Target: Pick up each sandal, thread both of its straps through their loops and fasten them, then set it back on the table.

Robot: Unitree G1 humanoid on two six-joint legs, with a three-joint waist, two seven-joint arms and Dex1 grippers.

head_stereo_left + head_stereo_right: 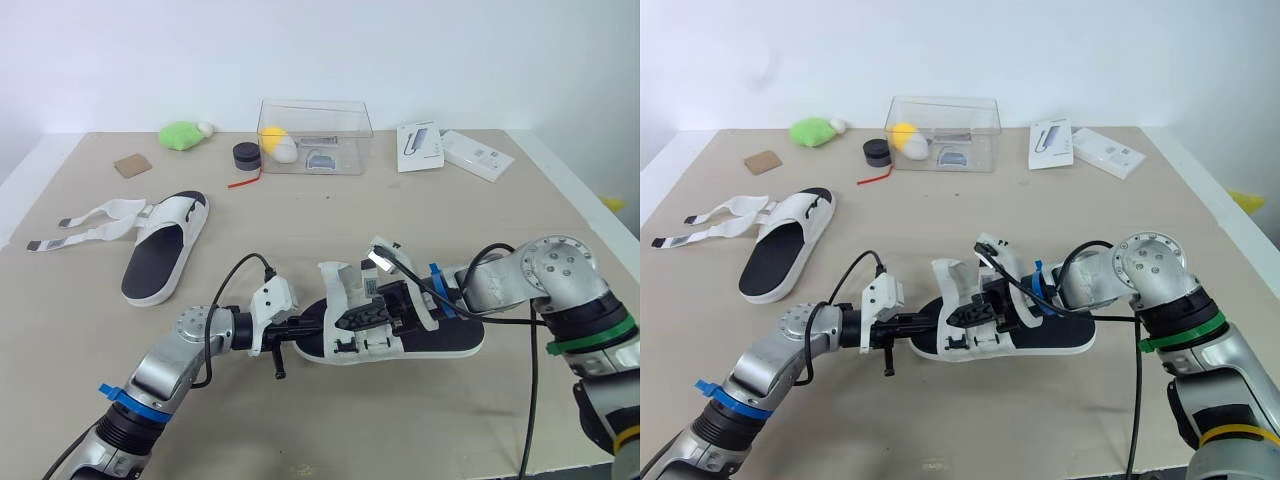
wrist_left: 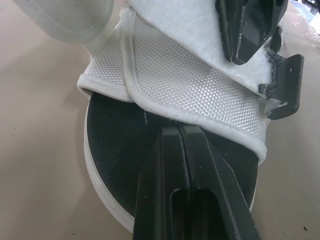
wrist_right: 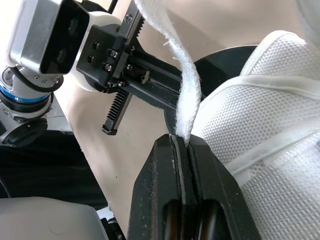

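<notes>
A white sandal with a black footbed (image 1: 445, 341) lies at the front middle of the table, its straps standing up loose. My left gripper (image 1: 308, 329) is shut, its tips resting on the footbed at the toe end (image 2: 120, 150). My right gripper (image 1: 350, 319) reaches in from the heel side and is shut on a white strap (image 3: 186, 95), pinched between its fingertips. A second sandal (image 1: 162, 248) lies at the left, its two straps (image 1: 95, 222) spread flat on the table and unfastened.
At the back stands a clear plastic box (image 1: 315, 135) with small items inside. Beside it are a green object (image 1: 182, 134), a black round lid (image 1: 246, 155), a brown card (image 1: 132, 165) and two white packages (image 1: 420, 146) (image 1: 477, 155).
</notes>
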